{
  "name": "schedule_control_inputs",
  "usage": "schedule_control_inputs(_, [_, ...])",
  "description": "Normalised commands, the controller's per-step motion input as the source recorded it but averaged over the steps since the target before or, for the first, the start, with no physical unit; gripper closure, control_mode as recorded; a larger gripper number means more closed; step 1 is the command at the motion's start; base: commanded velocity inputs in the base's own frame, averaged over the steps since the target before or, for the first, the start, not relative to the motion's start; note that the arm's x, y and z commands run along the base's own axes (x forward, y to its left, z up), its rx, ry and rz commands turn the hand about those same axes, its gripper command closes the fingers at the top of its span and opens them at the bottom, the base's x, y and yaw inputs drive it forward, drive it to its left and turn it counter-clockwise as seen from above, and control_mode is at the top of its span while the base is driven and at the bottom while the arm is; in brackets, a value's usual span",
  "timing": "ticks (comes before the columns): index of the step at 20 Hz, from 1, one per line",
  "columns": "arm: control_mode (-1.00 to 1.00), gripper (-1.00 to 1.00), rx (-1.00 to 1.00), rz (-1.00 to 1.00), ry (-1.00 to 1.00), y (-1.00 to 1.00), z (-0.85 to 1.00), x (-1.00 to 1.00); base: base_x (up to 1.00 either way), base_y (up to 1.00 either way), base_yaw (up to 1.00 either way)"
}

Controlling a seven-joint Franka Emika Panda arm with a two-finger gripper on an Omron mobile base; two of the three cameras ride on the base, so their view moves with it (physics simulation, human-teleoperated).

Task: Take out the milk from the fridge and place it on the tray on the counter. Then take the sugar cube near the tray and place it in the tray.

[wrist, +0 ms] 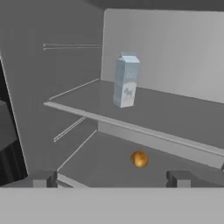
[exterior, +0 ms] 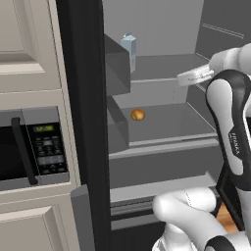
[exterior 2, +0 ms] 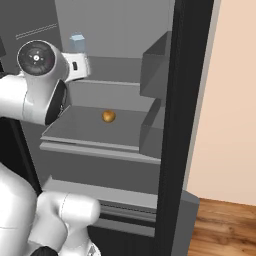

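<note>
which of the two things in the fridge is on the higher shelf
The milk, the tall pale blue carton standing upright on the upper shelf. The small orange round item sits on the shelf below.

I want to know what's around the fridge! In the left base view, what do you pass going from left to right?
Microwave → fridge's dark door edge → milk → small orange-brown round item → robot's white arm.

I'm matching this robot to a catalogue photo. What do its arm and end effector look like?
The arm is made of glossy white rounded shells with dark grey-black joints, and a small dark brand word runs along one white link. A round white joint cap has a dark disc at its centre. The end effector has two small, dark, blocky fingertips. No loose cables show.
</note>
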Motion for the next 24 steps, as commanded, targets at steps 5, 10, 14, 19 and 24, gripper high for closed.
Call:
schedule_control_inputs(5, [-1.00, -1.00, 0.20, 0.11, -0.02, 0.01, 0.18, 0.33, 0.00, 0.00, 0.00])
schedule_control_inputs(10, [-1.00, -1.00, 0.04, 0.04, 0.02, 0.29, 0.17, 0.41, 0.00, 0.00, 0.00])
schedule_control_inputs(14, [-1.00, -1.00, 0.00, 0.00, 0.03, 0.34, 0.07, 0.47, 0.00, 0.00, 0.00])
schedule_control_inputs(19, [-1.00, -1.00, -0.01, 0.00, 0.00, 0.20, 0.00, 0.54, 0.00, 0.00, 0.00])
schedule_control_inputs(24, [-1.00, -1.00, 0.00, 0.00, 0.01, 0.00, 0.00, 0.54, 0.00, 0.00, 0.00])
